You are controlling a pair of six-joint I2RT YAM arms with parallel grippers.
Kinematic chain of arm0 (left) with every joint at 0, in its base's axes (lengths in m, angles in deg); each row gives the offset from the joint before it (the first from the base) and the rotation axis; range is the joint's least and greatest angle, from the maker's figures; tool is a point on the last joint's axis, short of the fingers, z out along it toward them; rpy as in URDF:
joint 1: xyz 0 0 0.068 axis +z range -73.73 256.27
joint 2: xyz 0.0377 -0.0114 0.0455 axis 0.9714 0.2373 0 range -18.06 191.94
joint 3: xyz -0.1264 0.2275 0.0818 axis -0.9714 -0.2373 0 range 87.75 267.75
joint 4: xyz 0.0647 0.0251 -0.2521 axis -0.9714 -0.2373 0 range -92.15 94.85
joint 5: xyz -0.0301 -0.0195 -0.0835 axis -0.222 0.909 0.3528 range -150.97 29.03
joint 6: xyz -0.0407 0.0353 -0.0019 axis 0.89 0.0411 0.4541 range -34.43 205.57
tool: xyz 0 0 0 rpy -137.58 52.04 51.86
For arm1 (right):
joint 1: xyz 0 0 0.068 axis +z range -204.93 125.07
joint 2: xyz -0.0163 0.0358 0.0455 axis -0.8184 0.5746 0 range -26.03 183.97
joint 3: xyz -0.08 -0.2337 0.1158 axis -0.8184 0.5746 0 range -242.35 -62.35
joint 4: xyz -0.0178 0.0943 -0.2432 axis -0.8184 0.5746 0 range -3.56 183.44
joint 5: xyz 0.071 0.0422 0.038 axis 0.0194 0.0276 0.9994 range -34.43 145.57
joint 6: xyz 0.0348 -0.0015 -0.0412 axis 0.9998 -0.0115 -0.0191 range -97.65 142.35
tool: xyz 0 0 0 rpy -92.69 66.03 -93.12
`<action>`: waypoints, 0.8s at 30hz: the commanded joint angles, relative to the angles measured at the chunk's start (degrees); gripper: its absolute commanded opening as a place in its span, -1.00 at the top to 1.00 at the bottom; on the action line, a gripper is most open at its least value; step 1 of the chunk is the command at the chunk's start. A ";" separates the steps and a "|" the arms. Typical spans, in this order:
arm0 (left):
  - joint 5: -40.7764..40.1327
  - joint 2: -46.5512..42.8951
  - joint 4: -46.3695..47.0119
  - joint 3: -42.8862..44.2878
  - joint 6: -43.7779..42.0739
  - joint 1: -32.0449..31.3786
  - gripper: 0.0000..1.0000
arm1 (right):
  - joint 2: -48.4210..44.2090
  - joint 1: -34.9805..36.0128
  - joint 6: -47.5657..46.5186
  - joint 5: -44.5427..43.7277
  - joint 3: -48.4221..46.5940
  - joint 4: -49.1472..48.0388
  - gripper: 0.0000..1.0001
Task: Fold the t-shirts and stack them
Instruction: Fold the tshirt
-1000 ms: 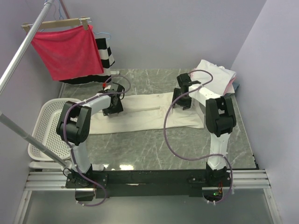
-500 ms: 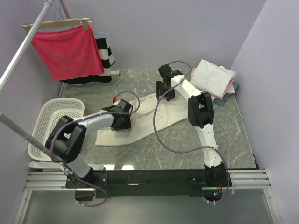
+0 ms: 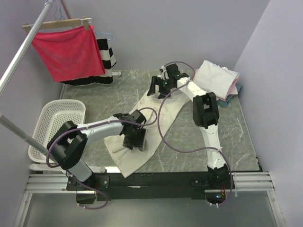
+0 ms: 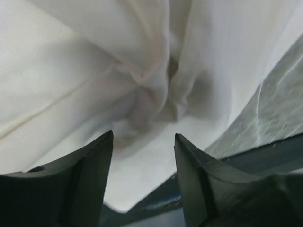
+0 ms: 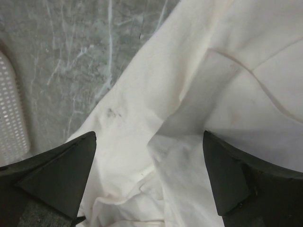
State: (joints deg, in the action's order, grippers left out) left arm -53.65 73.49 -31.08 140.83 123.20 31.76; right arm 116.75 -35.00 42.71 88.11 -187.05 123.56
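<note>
Item: one long, cream, soft cotton t-shirt [image 3: 173, 109], lying on the grey marbled table [image 3: 236, 137]. Its long axis ran diagonally, with the near end at the table's front edge left of centre and the far end pointing back and to the right.

Near end: the left gripper [image 3: 134, 142] rested on the cloth, fingers apart over a puckered bunch of it. No clamp could be seen.

Left side: a white perforated plastic basket [image 3: 61, 103] stood apart from the shirt.

Far end: the right gripper [image 3: 158, 89] hung over the shirt, fingers spread wide and holding nothing.

Far right corner: a stack of folded cream t-shirts [image 3: 215, 75], with pink and blue edges beneath.

Back left: a red cloth [image 3: 68, 52] and a black-and-white striped garment [image 3: 108, 56] hung there.
</note>
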 commanded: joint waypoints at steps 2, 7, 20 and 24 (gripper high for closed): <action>-6.58 -2.43 -10.30 13.43 -5.45 0.48 -0.34 | -15.67 -0.32 -2.69 -3.60 14.12 -21.03 -0.99; -14.87 0.12 -6.63 28.03 -8.71 5.91 -0.46 | -28.50 -1.64 -5.68 -16.77 21.87 -20.99 -0.99; 4.54 30.58 7.26 52.81 -15.91 12.26 -0.48 | -45.39 -1.56 -4.46 -39.31 41.53 -1.88 -0.99; 7.19 38.78 7.53 61.69 -17.50 12.34 -0.44 | -51.01 0.28 -4.28 -30.36 50.60 -4.42 -0.99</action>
State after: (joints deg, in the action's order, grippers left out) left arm -53.06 107.50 -26.36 194.86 109.10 44.44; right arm 71.40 -36.49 37.93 52.26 -142.68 117.22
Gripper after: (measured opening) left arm 0.722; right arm 0.995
